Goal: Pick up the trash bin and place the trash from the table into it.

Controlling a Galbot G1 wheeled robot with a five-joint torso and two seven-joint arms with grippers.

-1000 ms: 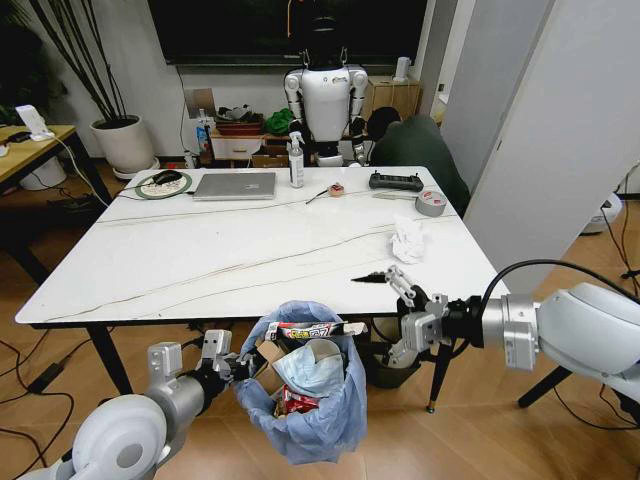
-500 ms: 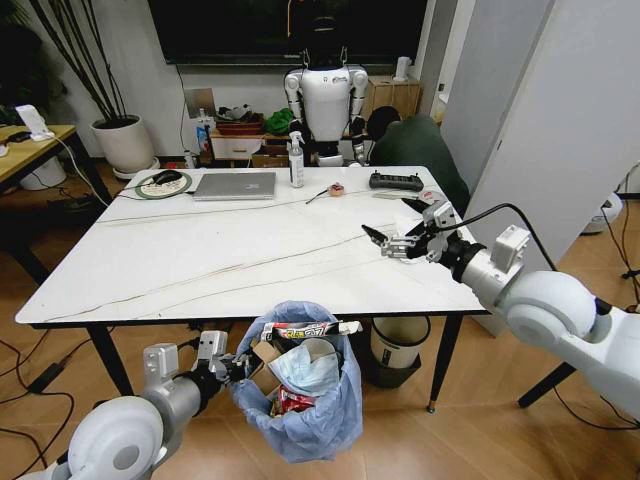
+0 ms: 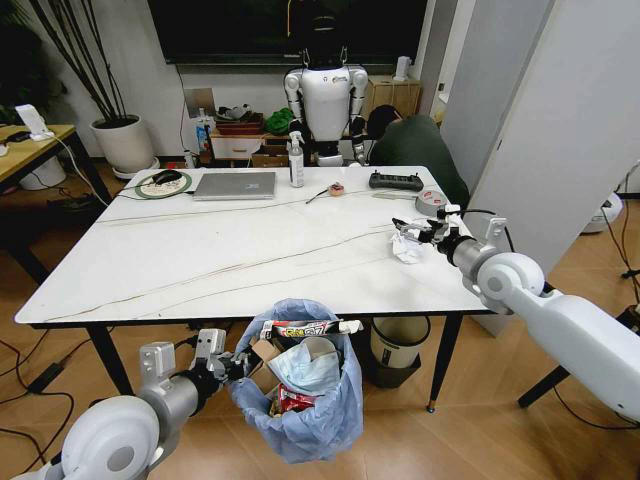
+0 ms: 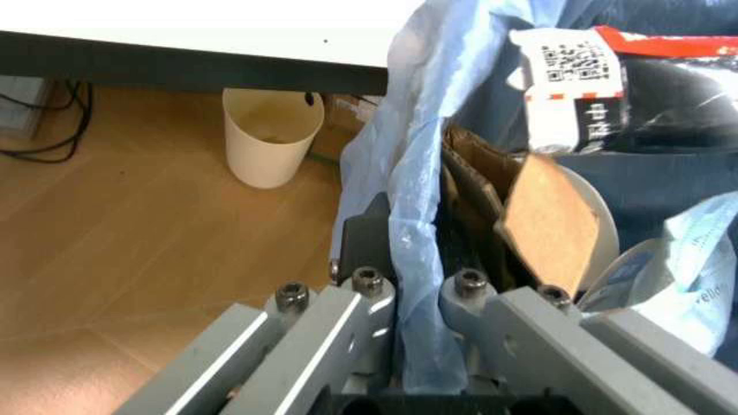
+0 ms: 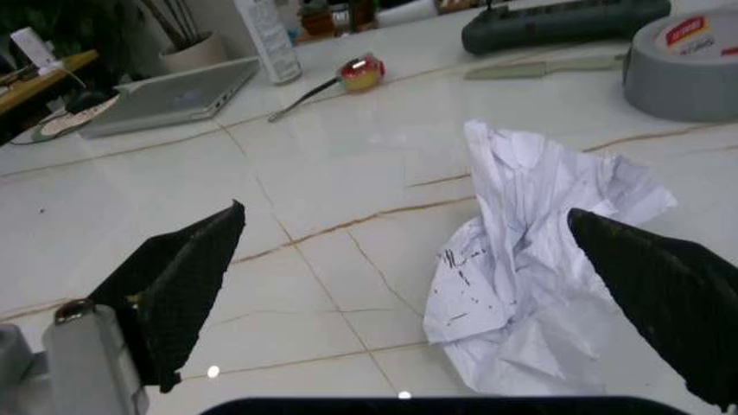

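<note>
The step in hand looks like collecting the last scrap: 1 crumpled white paper (image 5: 542,259) remains on the table (image 3: 200,270), and the right gripper (image 3: 420,236) sits right at it with its 2 fingers (image 5: 173,277) spread wide, the paper between them but nearer the far pad, not yet pinched. The next move calls for closing squarely on the bulk of the paper; a loose crumple like this may slip or flatten, so the pads likely need to come low to the tabletop.

The left gripper (image 3: 222,368) is clamped on the rim of the trash bin (image 3: 300,400), its blue bag pinched between the closed fingers, held below the near table edge. The bin already holds a cardboard packet, wrappers and tissue, heaped close to the rim.

Just past the right gripper lie a tape roll (image 5: 686,65) and a black remote (image 5: 554,22), near enough to be nudged. Toward the bin, the tabletop is open, so the carry path over the near edge looks free.
</note>
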